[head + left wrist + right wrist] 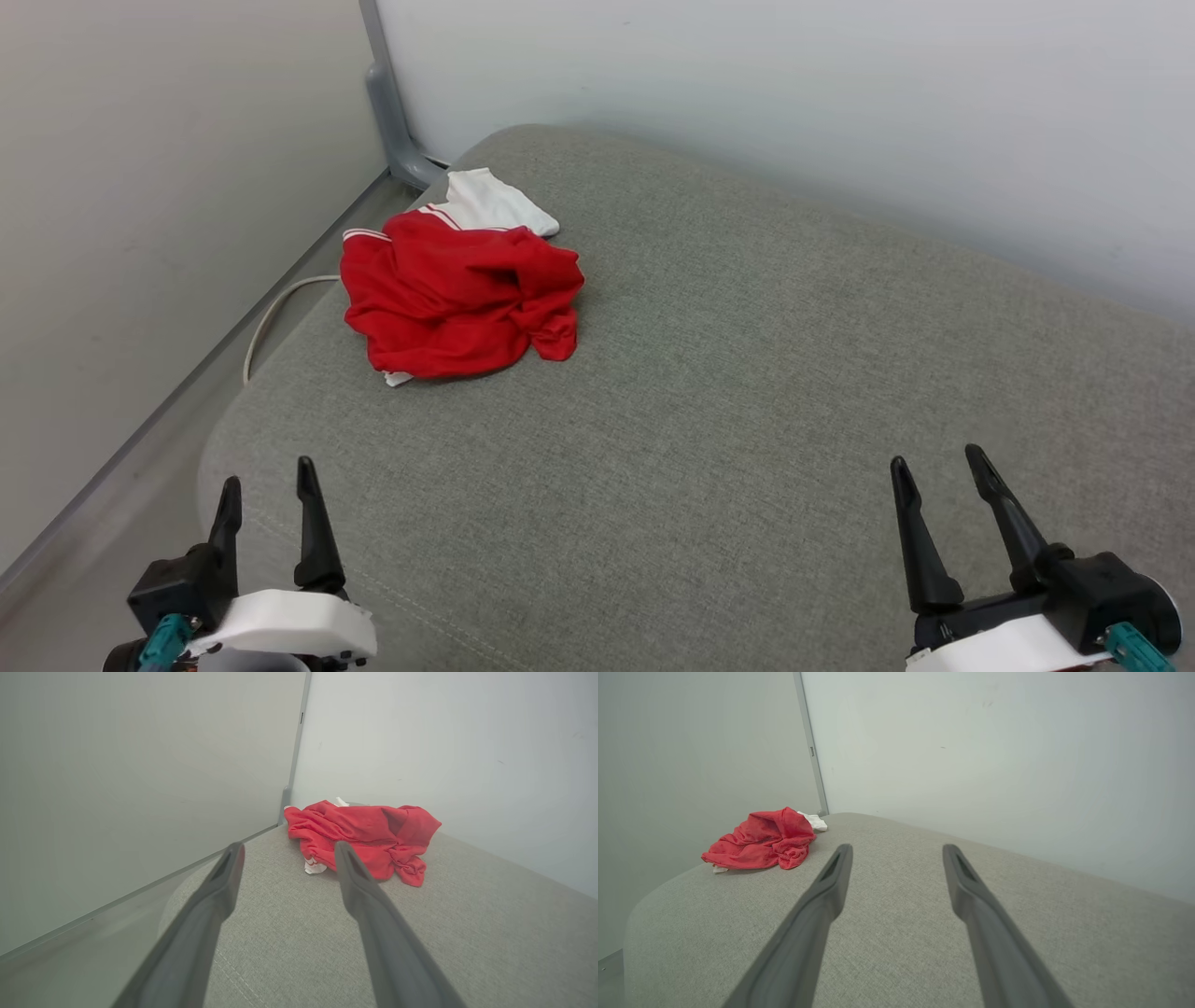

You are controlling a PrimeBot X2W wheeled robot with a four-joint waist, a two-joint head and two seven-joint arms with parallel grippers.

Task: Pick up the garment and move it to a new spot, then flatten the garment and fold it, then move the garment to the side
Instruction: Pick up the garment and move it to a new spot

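– Since that crumpled red jersey-fabric garment [457,299] with its white striped sleeve [495,201] lies bunched near the far left corner of the broad grey woven-fabric cushion [747,420], how will it handle?
– Light and limp, I'd say: thin cloth, nothing stiff, nothing to break. It should sag and trail from whatever point is pinched, and a shallow pinch may slip off a single layer.
– Where would you take hold?
– On a raised ridge of the red heap, or the hem nearest the robot, where folds stand proud of the cushion. The white sleeve sits close to the grey metal post [390,121], so I'd leave that.
– And the tools?
– Left black two-fingered gripper [267,471] hovers over the cushion's near left edge, fingers spread wide, nothing between them. Right black two-fingered gripper [935,456] is likewise spread and empty, well apart from the cloth. A thin white cable [266,322] loops on the floor beside the garment's corner.
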